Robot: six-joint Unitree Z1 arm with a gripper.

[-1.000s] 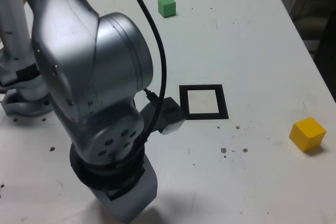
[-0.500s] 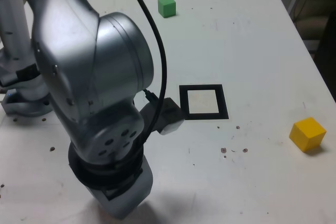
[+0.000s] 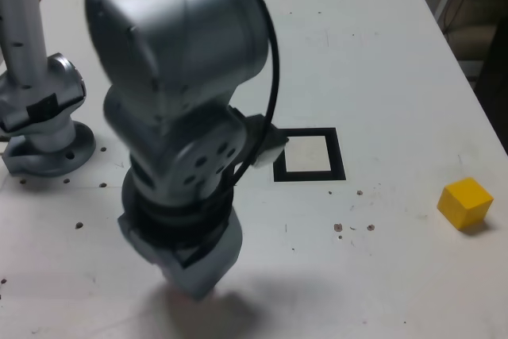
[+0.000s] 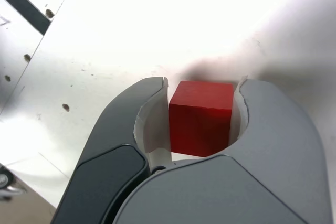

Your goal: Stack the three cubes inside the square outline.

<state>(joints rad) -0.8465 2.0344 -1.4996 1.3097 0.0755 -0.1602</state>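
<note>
We're keeping the gripper (image 4: 203, 88) closed to cube width, pinching the red cube (image 4: 201, 121), probably securing it for the square outline (image 3: 335, 155).

Overhead oblique exterior; close-up wrist view.

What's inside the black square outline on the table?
Inside the black square outline there's only a pale off-white centre, no cube. The arm may hide its edge slightly at the exterior view's left.

Arm (image 3: 186, 53): silver-grey, rounded housings, dark joint band, 1 black cable (image 3: 274, 61). Gripper (image 4: 202, 129): 2 grey curved jaws, pale inner lining.
</note>
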